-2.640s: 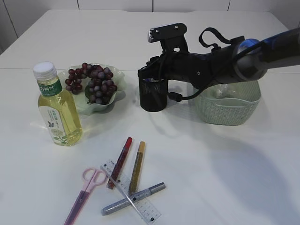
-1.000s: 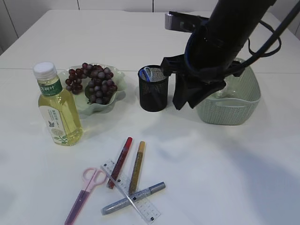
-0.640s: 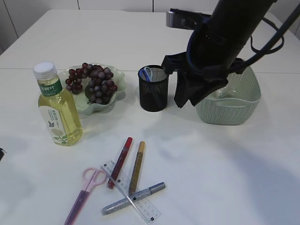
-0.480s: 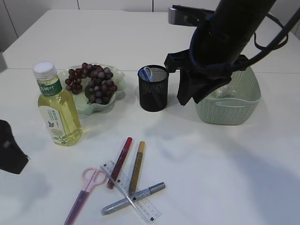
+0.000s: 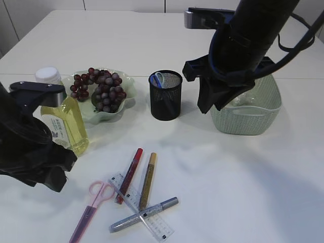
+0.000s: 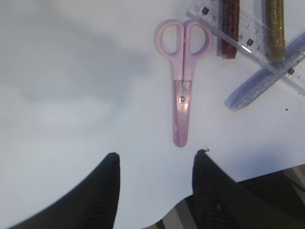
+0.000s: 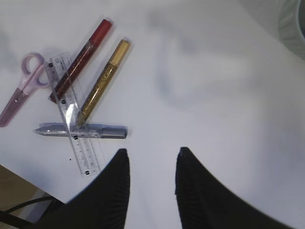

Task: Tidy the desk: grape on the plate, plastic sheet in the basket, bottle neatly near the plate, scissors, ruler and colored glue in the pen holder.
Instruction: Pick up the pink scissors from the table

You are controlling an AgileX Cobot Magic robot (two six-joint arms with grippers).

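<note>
Pink scissors [image 6: 182, 90] flat on table, near-left, touching nothing, handles just beside ruler [image 5: 142, 207]. Left gripper [image 6: 155, 160] above blade tip, fingers apart, empty. Right gripper [image 7: 151, 157] raised, fingers apart, empty. Step judged: scissors pickup. Next: descend, straddle blades, close, carry to pen holder [image 5: 165, 95].

Grapes [image 5: 98, 87] on plate [image 5: 126, 91], left of holder [image 5: 165, 96].
</note>
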